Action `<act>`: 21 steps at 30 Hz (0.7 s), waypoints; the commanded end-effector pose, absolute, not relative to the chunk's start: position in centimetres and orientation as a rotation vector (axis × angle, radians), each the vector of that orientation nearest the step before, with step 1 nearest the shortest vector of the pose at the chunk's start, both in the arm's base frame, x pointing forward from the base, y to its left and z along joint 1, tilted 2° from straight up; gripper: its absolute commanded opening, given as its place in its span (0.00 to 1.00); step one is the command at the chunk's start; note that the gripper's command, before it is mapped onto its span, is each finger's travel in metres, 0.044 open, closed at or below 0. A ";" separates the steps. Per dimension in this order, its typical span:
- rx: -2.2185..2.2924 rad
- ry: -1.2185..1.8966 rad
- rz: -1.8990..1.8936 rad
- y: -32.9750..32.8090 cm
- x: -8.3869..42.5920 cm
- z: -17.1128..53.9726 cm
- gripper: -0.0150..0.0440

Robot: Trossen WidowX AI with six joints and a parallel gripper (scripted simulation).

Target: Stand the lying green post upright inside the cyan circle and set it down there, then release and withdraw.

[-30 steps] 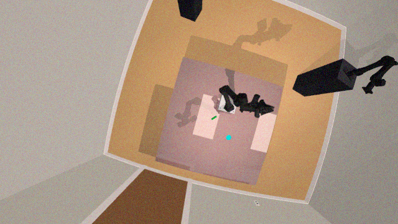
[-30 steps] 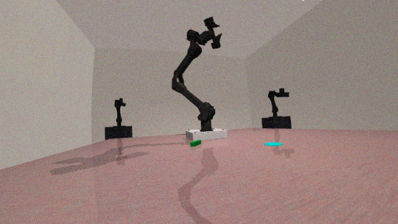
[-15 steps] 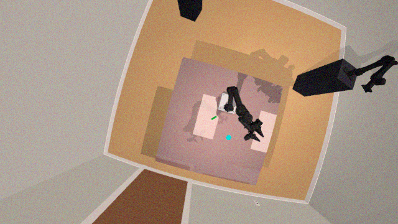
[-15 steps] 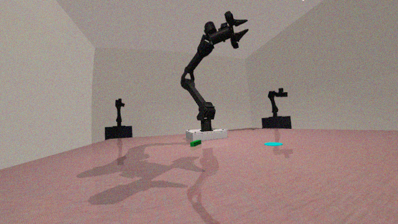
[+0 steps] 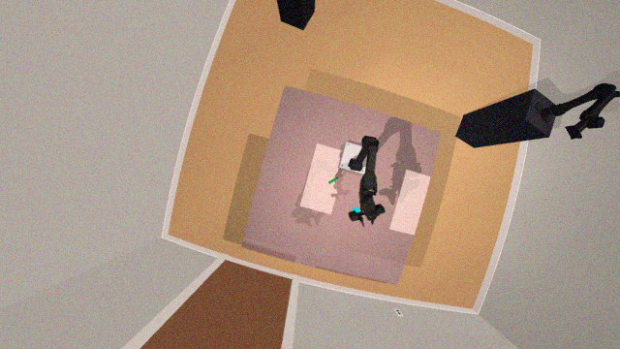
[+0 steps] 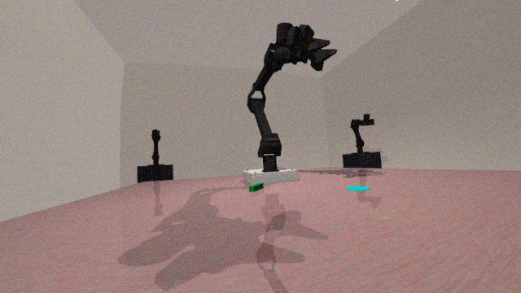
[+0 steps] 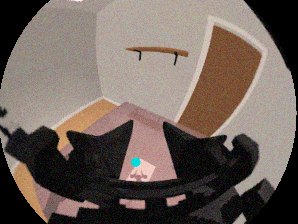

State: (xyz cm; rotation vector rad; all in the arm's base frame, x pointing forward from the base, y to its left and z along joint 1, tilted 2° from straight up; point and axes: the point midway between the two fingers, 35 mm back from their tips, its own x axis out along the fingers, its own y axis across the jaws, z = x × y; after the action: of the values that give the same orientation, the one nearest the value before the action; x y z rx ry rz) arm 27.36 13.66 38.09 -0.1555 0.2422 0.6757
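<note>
The green post (image 5: 333, 180) (image 6: 256, 187) lies on its side on the table, close to the arm's white base. The cyan circle (image 5: 356, 209) (image 6: 358, 188) (image 7: 136, 162) is flat on the table, apart from the post; the arm partly covers it in the top view. My gripper (image 5: 367, 223) (image 6: 331, 46) (image 7: 148, 123) is open, with nothing between its fingers. It is high above the table, away from the post. The post does not show in the wrist view.
The arm's white base (image 5: 347, 157) (image 6: 269, 177) stands on the pink table (image 5: 291, 126) (image 6: 407, 244). Two pale rectangles (image 5: 315, 179) (image 5: 412, 201) show on the table. Other arms stand on black pedestals (image 6: 155, 173) (image 6: 361, 159) away from the table.
</note>
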 end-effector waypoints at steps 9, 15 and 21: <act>0.038 0.764 0.239 3.5 29.9 25.8 0.65; 0.157 1.004 0.015 -1.5 28.0 20.5 0.65; 0.288 1.233 -0.206 -5.6 24.3 16.1 0.65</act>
State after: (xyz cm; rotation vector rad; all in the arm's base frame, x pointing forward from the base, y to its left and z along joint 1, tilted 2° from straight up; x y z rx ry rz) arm 26.32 -3.59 18.19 0.2187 1.1205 -0.0913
